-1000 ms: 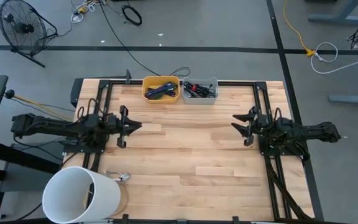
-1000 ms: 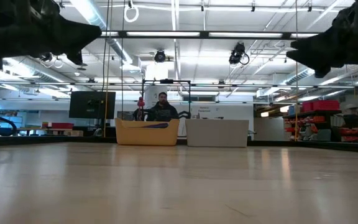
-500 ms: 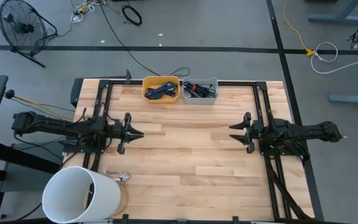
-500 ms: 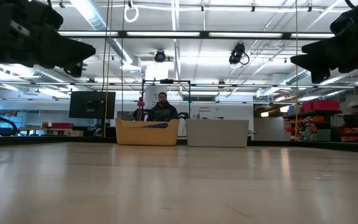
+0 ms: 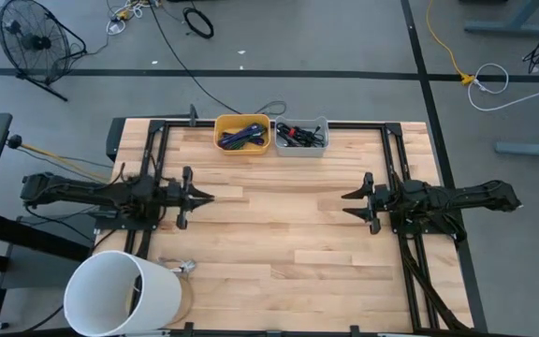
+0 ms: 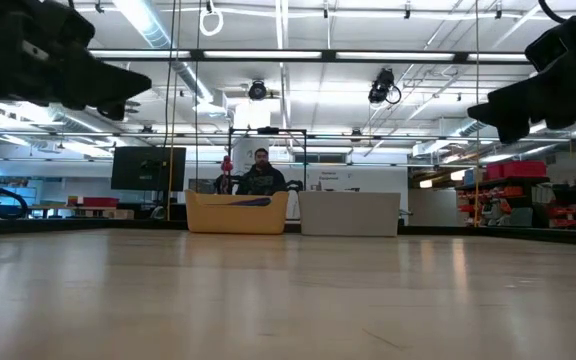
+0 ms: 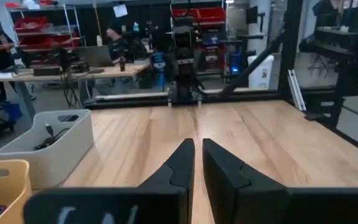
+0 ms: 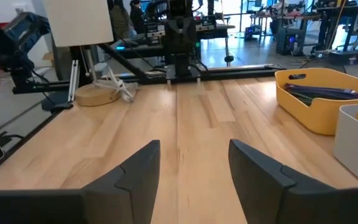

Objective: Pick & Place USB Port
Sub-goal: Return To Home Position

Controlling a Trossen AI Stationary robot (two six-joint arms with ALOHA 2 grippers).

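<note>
Violet-black cables [image 5: 241, 137] are seen lying in the yellow bin [image 5: 219, 132], and dark cables [image 5: 298, 135] in the gray bin [image 5: 302, 152]. The left gripper [image 5: 204, 197] is held over the left side of the table [image 5: 279, 234], jaws almost together and empty. The right gripper [image 5: 348, 203] is held opposite, jaws apart and empty. The cables are judged light, limp and tangle-prone. A hold at the stiff plug end is advised.

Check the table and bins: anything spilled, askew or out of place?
Only a white cable stands out. The yellow plastic bin and gray plastic bin sit upright side by side, cables inside. The wooden table shows one stray cable, by the white cylinder. The left gripper and right gripper hold nothing.
</note>
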